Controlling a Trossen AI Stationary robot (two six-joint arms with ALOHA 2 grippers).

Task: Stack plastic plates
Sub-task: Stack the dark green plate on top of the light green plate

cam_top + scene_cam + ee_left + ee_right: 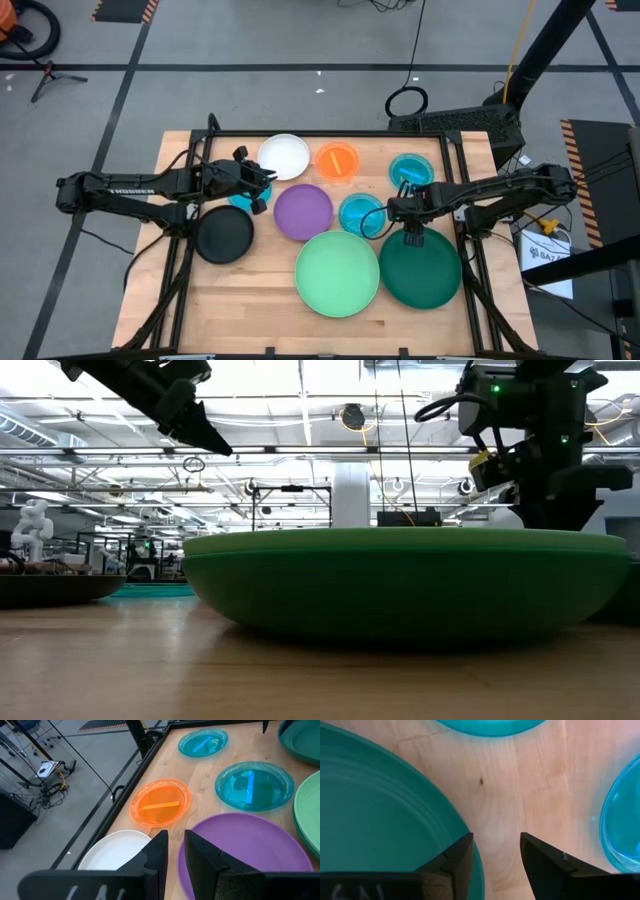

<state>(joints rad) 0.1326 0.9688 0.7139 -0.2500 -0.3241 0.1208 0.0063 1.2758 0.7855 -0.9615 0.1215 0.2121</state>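
Three cyan plates, one orange plate.

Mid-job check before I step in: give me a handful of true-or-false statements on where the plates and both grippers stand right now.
1. The purple plate lies between the black plate and a cyan plate. True.
2. The orange plate sits stacked on the white plate. False: they lie side by side on the table.
3. The right gripper is open over the dark green plate's rim. True.
4. The left gripper holds the light green plate. False: it holds nothing, above the white and purple plates.
5. No plate is stacked yet. False: the light green plate sits on a darker green one.
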